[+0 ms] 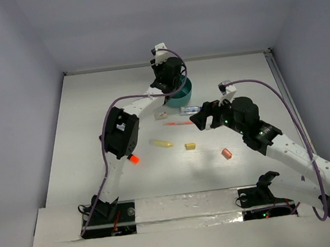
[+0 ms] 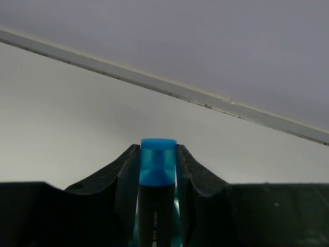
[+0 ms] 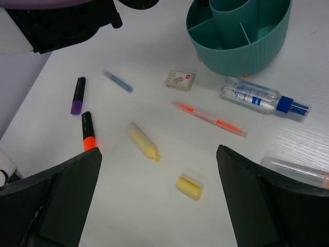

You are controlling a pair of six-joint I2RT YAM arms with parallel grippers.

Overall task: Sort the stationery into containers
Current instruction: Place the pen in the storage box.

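Marker [image 2: 158, 172] with blue cap is pinched upright in left gripper [image 2: 158, 154] over teal organizer [image 1: 186, 95], at table's [image 1: 92, 108] 12 o'clock. Right gripper [image 3: 159, 193] stands spread wide at organizer's 5 o'clock

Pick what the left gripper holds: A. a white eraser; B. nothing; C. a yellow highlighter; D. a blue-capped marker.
D: in the left wrist view the left gripper is shut on a black blue-capped marker, its cap sticking up.
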